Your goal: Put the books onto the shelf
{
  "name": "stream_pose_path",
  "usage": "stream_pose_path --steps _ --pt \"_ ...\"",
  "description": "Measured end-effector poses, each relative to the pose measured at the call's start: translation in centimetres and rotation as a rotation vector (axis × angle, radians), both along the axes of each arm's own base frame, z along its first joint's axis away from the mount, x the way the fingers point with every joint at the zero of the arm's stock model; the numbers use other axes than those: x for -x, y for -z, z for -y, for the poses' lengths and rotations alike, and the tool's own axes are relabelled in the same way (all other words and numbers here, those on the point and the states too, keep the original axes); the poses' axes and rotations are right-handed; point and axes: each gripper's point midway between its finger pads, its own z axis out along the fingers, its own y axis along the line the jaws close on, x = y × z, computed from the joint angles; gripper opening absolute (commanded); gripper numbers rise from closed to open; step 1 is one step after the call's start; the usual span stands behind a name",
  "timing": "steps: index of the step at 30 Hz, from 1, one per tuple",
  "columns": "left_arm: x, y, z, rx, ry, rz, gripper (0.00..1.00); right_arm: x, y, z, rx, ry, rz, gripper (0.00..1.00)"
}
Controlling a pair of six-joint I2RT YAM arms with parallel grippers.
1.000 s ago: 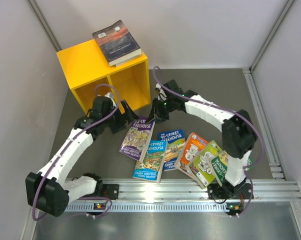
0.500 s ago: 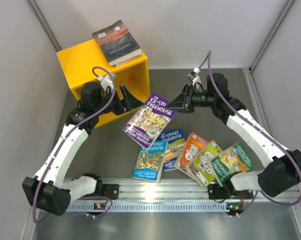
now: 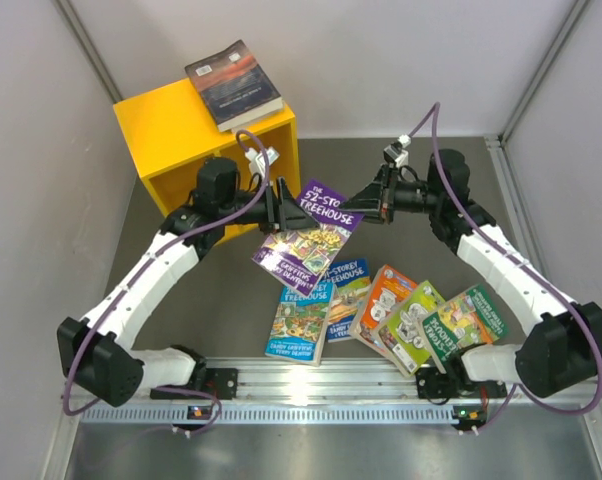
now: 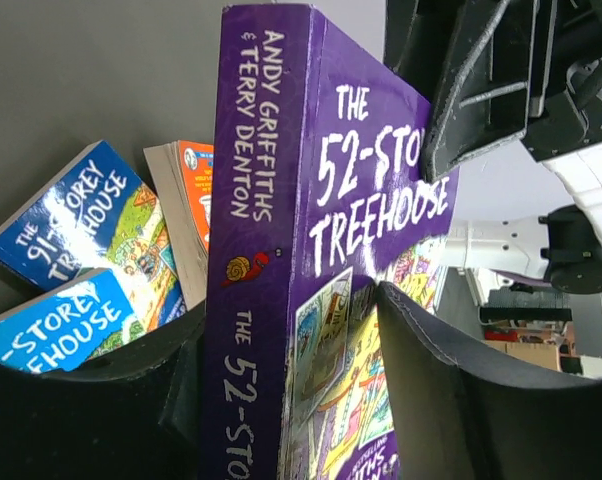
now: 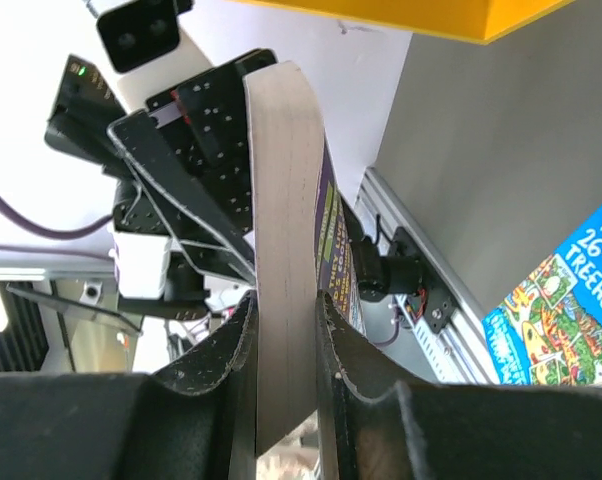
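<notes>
The purple book (image 3: 306, 235) hangs tilted in the air in front of the yellow shelf (image 3: 171, 130), held by my right gripper only. My right gripper (image 3: 366, 200) is shut on its page edge (image 5: 286, 250), the pads pressed on both covers. My left gripper (image 3: 281, 208) has its fingers against the spine and front cover (image 4: 281, 250), not yet shut on it. A dark book (image 3: 233, 84) lies on top of the shelf. Several bright books lie fanned on the table: two blue (image 3: 303, 318), orange (image 3: 383, 300), lime (image 3: 413, 322) and green (image 3: 463, 320).
The shelf's two compartments open toward the arms, just behind the left gripper. Grey walls close in the left, back and right sides. An aluminium rail (image 3: 381, 385) runs along the near edge by the arm bases.
The right gripper lifted the purple book off the table and carried it up toward the shelf. The left gripper swung in from the shelf front and began to close on the book's spine side.
</notes>
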Motion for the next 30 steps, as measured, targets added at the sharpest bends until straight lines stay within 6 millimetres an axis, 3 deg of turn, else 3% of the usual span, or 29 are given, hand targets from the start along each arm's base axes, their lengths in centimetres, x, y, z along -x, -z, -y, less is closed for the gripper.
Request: stream_pose_path --steps 1,2,5,7,8,9,11,18,23,24,26,28,29,30 --pt "0.1 0.0 0.0 -0.004 0.004 -0.001 0.32 0.1 -0.2 0.0 -0.005 -0.005 0.003 0.0" --pt "0.2 0.0 0.0 -0.005 0.006 0.0 0.27 0.1 -0.3 0.0 -0.008 -0.007 0.003 0.0" --pt "0.3 -0.4 0.0 -0.022 0.005 0.016 0.22 0.2 -0.5 0.2 -0.016 -0.012 0.006 0.0" --pt "0.4 -0.7 -0.1 -0.037 0.005 0.027 0.29 0.3 -0.8 0.3 -0.021 -0.016 0.012 0.0" --pt "0.5 -1.0 -0.1 -0.044 0.007 0.031 0.48 0.5 -0.9 0.3 -0.023 -0.018 0.017 0.0" --pt "0.6 -1.2 -0.1 -0.049 0.01 0.039 0.55 0.6 -1.0 0.4 -0.026 -0.016 0.024 0.0" --pt "0.9 -1.7 -0.1 -0.062 0.016 0.051 0.61 0.9 -1.1 0.6 -0.029 -0.015 0.036 0.0" --pt "1.2 -2.3 -1.2 -0.115 0.015 0.082 0.59 0.9 -1.6 2.9 -0.02 0.039 0.059 0.0" --pt "1.8 -1.7 -1.4 -0.134 0.033 0.058 0.59 1.0 -1.4 3.1 -0.011 0.041 0.054 0.0" --pt "1.9 -1.6 -1.4 -0.134 0.037 0.057 0.58 1.0 -1.3 3.1 -0.01 0.04 0.05 0.0" --pt "2.0 -1.6 -1.4 -0.136 0.041 0.054 0.37 1.0 -1.2 3.1 -0.009 0.038 0.047 0.0" --pt "2.2 -1.5 -1.4 -0.137 0.05 0.054 0.25 1.1 -1.2 3.1 -0.008 0.033 0.049 0.0" --pt "2.3 -1.5 -1.3 -0.136 0.054 0.052 0.11 1.1 -1.2 3.1 -0.007 0.033 0.051 0.0" --pt "2.3 -1.5 -1.3 -0.136 0.056 0.052 0.05 1.1 -1.2 3.1 -0.007 0.032 0.051 0.0"
